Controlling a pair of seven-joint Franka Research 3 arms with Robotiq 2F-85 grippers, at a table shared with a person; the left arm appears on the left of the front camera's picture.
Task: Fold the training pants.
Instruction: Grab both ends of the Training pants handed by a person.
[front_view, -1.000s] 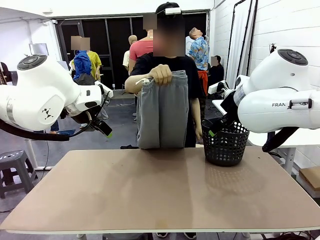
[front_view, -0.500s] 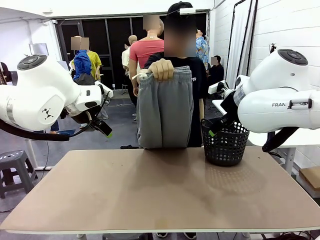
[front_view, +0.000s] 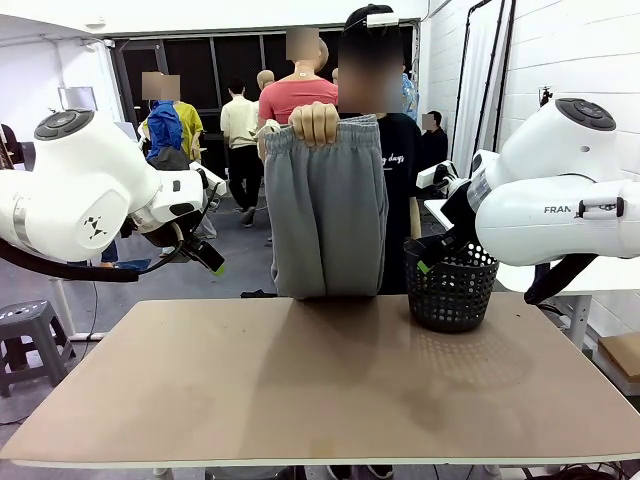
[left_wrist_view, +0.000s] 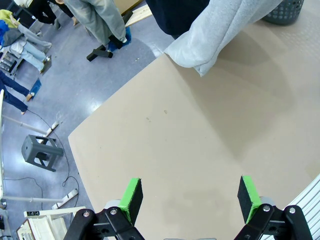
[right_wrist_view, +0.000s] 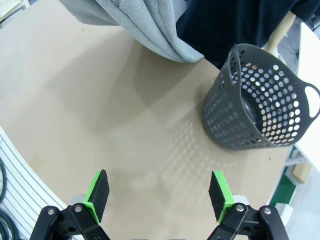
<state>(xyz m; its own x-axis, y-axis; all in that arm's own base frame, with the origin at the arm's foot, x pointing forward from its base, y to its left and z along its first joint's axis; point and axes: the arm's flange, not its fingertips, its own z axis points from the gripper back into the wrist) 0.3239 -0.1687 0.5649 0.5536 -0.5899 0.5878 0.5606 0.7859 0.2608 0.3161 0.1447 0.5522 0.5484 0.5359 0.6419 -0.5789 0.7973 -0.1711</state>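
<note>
I am watching the left arm hanging at 9 o'clock, above the left edge of the counter (front_view: 320, 400). The left gripper (left_wrist_view: 190, 194) is standing wide open with nothing between its green pads (left_wrist_view: 132, 198), and bare counter is lying beneath it. A grey stool (left_wrist_view: 40, 150) is sitting on the floor off the counter's left side. Moving toward the middle, at 12 o'clock, a person is standing at the far side and holding the training pants (front_view: 325, 210) up by the ribbed waistband, one hand (front_view: 315, 122) gripping the top. The pants are hanging straight down with the legs side by side. Their lower ends are reaching the far edge of the counter, and I cannot tell whether they are touching it. The pants are well apart from both grippers. Just to their right, at about 2 o'clock on the counter, a black mesh basket (front_view: 450, 290) is standing upright, near the cloth but apart from it. At 3 o'clock the right arm is hanging above the right side, close to the basket. The right gripper (right_wrist_view: 159, 194) is also standing fully open and gripping nothing, pointing down at bare counter, with the basket ahead of it at its own 2 o'clock and the pants' hems at its 12 o'clock.
</note>
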